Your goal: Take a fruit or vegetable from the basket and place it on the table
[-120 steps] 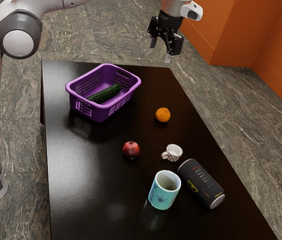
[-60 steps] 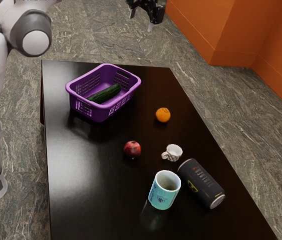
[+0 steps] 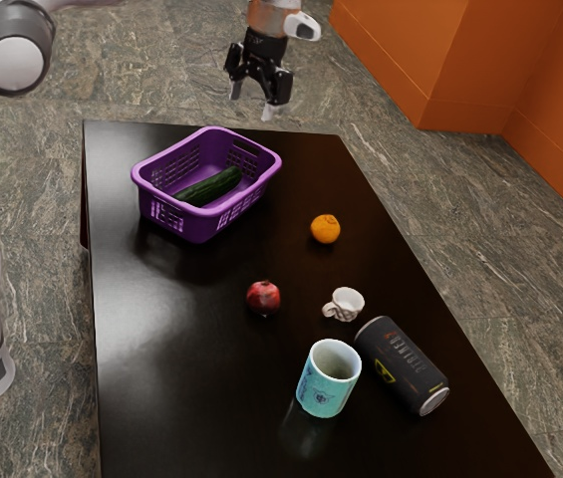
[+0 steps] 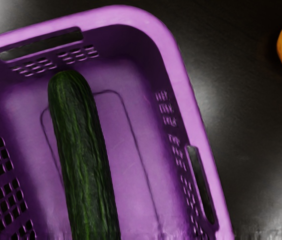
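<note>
the claw (image 3: 252,102) hangs open in the air over the purple basket (image 3: 199,224), its two fingers apart with nothing between them. the cucumber (image 3: 209,187) lies inside the basket, on its floor, at the far end of the dark table (image 3: 171,388), toward the exterior view's left. to the exterior view's right of the basket sits an orange (image 3: 325,230), and nearer is a red fruit (image 3: 263,299). a small white cup (image 3: 348,302) stands between the orange and a turquoise mug (image 3: 325,390); a dark can (image 3: 401,366) lies on its side just beside the mug.
</note>
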Available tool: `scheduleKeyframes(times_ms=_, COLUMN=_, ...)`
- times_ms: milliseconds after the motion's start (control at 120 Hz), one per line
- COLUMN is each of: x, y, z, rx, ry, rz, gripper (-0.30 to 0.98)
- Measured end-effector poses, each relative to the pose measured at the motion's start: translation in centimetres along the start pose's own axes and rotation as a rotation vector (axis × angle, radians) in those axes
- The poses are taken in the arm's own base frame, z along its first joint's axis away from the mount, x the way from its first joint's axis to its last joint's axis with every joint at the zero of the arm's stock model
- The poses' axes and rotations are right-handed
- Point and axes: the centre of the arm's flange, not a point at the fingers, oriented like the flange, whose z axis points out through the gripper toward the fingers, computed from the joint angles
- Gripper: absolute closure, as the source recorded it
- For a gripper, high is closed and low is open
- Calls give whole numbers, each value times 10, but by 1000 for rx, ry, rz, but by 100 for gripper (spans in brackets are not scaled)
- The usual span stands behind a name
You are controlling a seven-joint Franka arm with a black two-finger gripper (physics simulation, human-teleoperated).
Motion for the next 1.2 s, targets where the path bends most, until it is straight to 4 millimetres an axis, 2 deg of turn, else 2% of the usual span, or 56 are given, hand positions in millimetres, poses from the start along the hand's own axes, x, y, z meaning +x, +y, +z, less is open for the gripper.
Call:
scheduleKeyframes(times_ms=67, x=-25, y=-17, z=29, rx=-20, ry=-22, rz=-8, gripper=0)
scheduleKeyframes(times_ms=158, x=-31, y=-33, z=63, rx=-34, ry=-29, rz=-27, gripper=0)
scheduleKeyframes(times_ms=358, x=-25, y=-44, z=90, rx=-47, ry=13, rz=-39, gripper=0)
scheduleKeyframes(times_ms=475, x=-24, y=-44, z=107, rx=-48, ry=24, rz=-34, gripper=0)
scheduleKeyframes(times_ms=692, x=-18, y=-45, z=125, rx=-48, ry=52, rz=-34, gripper=0)
scheduleKeyframes(times_ms=900, x=-11, y=-63, z=142, rx=-48, ry=57, rz=-65, gripper=0)
scheduleKeyframes(times_ms=1200, x=-10, y=-75, z=161, rx=-48, ry=65, rz=-84, gripper=0)
